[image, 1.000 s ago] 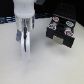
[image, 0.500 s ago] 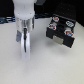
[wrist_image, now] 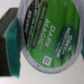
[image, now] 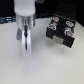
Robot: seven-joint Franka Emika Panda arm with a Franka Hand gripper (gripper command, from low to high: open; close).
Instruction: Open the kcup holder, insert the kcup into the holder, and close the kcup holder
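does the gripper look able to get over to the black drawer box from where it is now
Probably yes. In the exterior view nothing stands between the gripper and the drawer box, only bare white table. But the wrist view shows the pod between its fingers, which could hamper pulling a drawer.

From the exterior view we look down at an angle on the pale surface (image: 45, 67), far enough back to take in the white arm's claw (image: 25, 39) and the kcup holder (image: 61, 31) on the exterior view's right. Our wrist view sits very near the kcup (wrist_image: 47, 36), its green lid filling most of the picture. We cannot tell any overlap between the views.
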